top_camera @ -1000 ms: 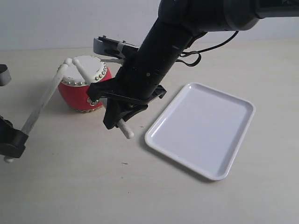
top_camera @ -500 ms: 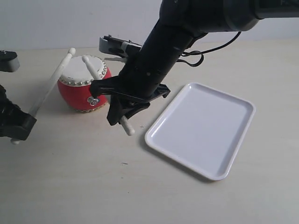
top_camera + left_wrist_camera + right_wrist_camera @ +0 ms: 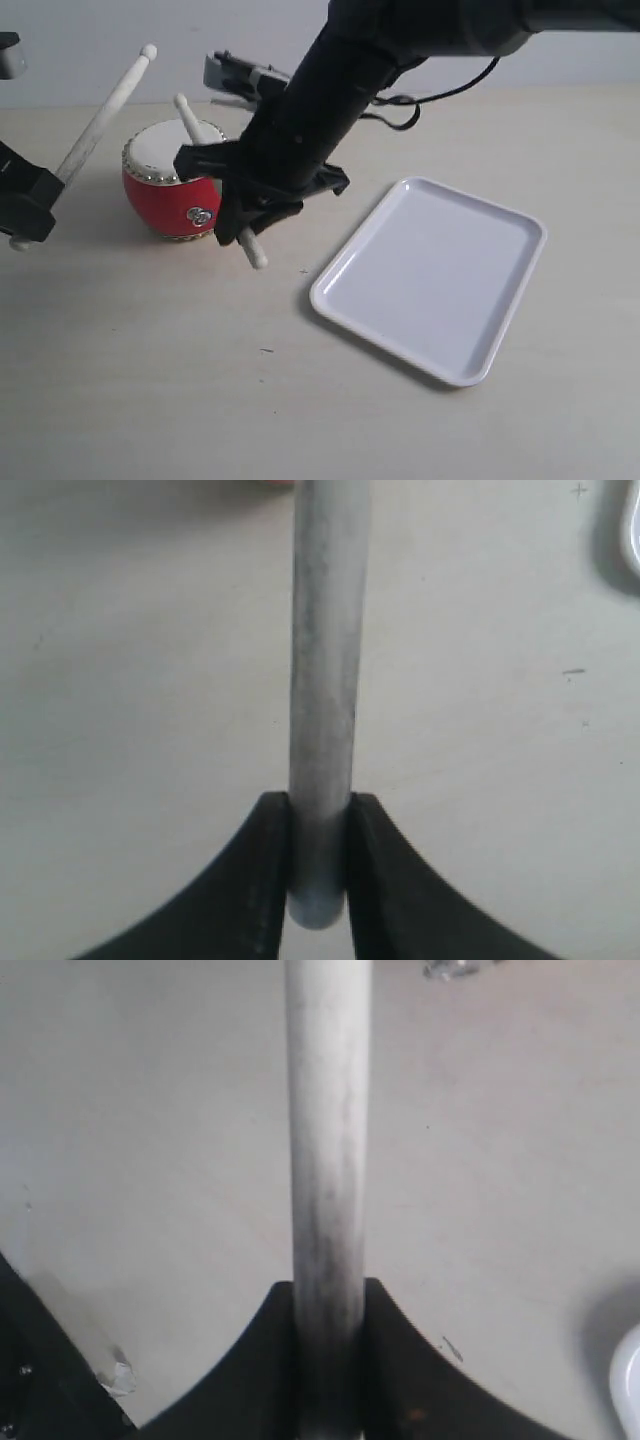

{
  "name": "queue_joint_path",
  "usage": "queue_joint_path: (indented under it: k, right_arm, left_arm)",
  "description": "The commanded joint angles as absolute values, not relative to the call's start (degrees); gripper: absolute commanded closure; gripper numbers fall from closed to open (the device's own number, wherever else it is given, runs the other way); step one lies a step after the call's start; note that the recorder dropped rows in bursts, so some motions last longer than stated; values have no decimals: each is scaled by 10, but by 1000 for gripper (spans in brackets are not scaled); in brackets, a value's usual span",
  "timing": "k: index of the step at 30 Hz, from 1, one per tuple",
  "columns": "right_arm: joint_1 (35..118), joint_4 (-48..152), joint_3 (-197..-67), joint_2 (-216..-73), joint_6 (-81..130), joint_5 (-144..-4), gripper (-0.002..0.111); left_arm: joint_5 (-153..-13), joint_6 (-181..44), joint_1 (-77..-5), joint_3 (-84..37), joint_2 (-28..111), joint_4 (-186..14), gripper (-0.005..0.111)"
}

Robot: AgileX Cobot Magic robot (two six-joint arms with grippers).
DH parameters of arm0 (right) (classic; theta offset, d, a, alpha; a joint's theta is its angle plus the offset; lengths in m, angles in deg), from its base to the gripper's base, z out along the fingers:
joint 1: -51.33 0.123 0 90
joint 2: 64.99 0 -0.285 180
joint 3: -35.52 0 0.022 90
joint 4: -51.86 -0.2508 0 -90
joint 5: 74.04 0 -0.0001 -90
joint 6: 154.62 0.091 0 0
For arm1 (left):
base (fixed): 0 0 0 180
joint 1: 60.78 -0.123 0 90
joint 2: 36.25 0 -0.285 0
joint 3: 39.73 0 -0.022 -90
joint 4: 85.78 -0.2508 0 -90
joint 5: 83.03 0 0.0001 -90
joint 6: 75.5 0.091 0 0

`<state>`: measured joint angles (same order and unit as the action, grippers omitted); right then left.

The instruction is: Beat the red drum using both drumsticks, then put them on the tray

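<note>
While the exterior view takes in the whole set, each wrist view shows only one stick shaft between two black fingers, over the bare table.

Item 1: red drum (image 3: pixel 160 205), count one. Stands upright on the pale table (image 3: pixel 150 390), left of the tray. Off-white skin on top, ring of silver studs. A small silver emblem (image 3: pixel 203 215) sits on its side, too small to read.

Item 2: drumsticks, count two. The left drumstick (image 3: pixel 100 115) slants up, its tip raised above and left of the drum, apart from the skin. The right drumstick (image 3: pixel 195 125) slants the other way, its tip above the skin near the far rim and its butt end low beside the drum.

Item 3: tray (image 3: pixel 440 270), count one, white, lying flat to the right of the drum. Only the exterior view shows it whole; both wrist views catch just a corner.

Item 4: grippers, count two. Left gripper (image 3: pixel 25 205) is clenched on the left drumstick (image 3: pixel 325 680) near its butt end, as the left wrist view confirms (image 3: pixel 320 810). Right gripper (image 3: pixel 245 215) is clamped on the right drumstick (image 3: pixel 328 1160), fingers pressed to both sides of the shaft (image 3: pixel 328 1300).
</note>
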<state>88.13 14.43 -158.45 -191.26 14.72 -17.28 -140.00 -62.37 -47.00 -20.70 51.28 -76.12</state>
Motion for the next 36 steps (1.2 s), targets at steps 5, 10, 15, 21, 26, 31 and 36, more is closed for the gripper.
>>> queue_joint_path:
  k: [5, 10, 15, 21, 26, 31, 36]
  right_arm:
    - [880, 144, -1585, -1948, 180, -125, 108]
    - [880, 145, -1585, -1884, 180, -145, 108]
    - [880, 145, -1585, -1852, 180, -166, 108]
    - [880, 142, -1585, -1887, 161, -172, 108]
    - [880, 112, -1585, -1962, 161, -179, 108]
    - [880, 89, -1585, -2005, 151, -151, 108]
    - [880, 93, -1585, -1980, 148, -112, 108]
  left_arm:
    - [-1366, -628, -471, -181, 522, -747, 107]
    - [-1315, -628, -471, -125, 585, -743, 107]
    - [-1319, -628, -471, -118, 669, -732, 107]
    - [-1380, -626, -471, -147, 672, -718, 107]
    - [-1410, -626, -471, -165, 607, -718, 107]
    - [-1412, -628, -471, -168, 521, -718, 107]
    - [-1373, -628, -471, -165, 496, -715, 107]
